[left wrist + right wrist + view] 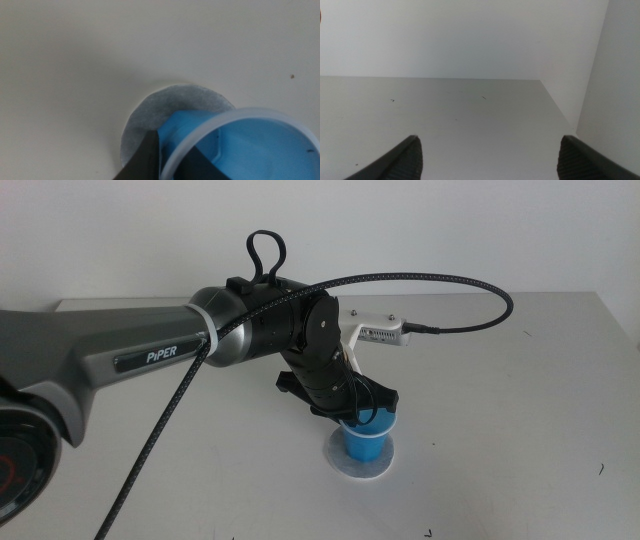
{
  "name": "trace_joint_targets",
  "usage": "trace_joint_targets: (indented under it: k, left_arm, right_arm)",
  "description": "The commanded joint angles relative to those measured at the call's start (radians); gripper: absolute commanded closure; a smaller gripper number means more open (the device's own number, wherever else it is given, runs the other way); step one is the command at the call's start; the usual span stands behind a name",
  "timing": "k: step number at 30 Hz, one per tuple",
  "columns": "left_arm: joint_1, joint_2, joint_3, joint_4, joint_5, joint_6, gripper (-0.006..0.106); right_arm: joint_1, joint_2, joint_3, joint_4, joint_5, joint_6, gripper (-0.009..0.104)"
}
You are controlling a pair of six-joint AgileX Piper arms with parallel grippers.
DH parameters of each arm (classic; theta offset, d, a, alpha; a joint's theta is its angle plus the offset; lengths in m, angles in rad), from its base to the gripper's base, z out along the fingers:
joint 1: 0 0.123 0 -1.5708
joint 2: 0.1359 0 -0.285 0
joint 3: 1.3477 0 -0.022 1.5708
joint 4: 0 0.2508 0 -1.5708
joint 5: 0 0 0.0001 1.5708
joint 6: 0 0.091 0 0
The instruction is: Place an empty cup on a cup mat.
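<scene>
The work surface is a plain pale table (520, 410) set against a light wall, carrying nothing but the task items. The left arm reaches in from the left side of the middle view, and the left gripper (365, 416) is closed on the cup (366, 442), one jaw outside the wall and one inside the rim, as the left wrist view shows. The cup hangs directly beneath the gripper, upright or nearly so, with its base at or just above the cup mat (346, 464); contact cannot be confirmed. The cup mat lies flat directly below the gripper and shows more on the arm's side of the cup than on the far side, so the cup appears set toward the far part of the disc. Probable faults: releasing before the base is seated would let the light plastic cup tip; a jaw dragging on the rim during withdrawal could lift or topple it; sideways motion could slide the thin mat; excess clamping could dent the wall. The right gripper (490, 159) waits away from the work, jaws wide apart and empty. Count: one cup, one cup mat, two grippers
</scene>
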Motion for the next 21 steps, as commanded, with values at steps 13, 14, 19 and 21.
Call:
trace_joint_targets:
  k: [13,14,19,21]
  left_arm:
    - [-0.005,-0.145,-0.025,0.005,0.024,0.092,-0.001]
    - [-0.005,-0.161,-0.025,0.004,0.031,0.108,-0.005]
    - [0.001,-0.275,-0.025,0.004,0.064,0.165,-0.005]
    - [0.005,-0.327,-0.025,-0.011,0.060,0.156,-0.005]
  right_arm:
    - [0.000,-0.026,-0.008,-0.014,-0.075,-0.005,0.001]
    - [0.000,-0.026,-0.008,-0.014,-0.075,-0.005,0.001]
    - [0.000,-0.026,-0.008,-0.014,-0.075,-0.005,0.001]
    - [0.000,-0.026,-0.008,-0.014,-0.075,-0.005,0.001]
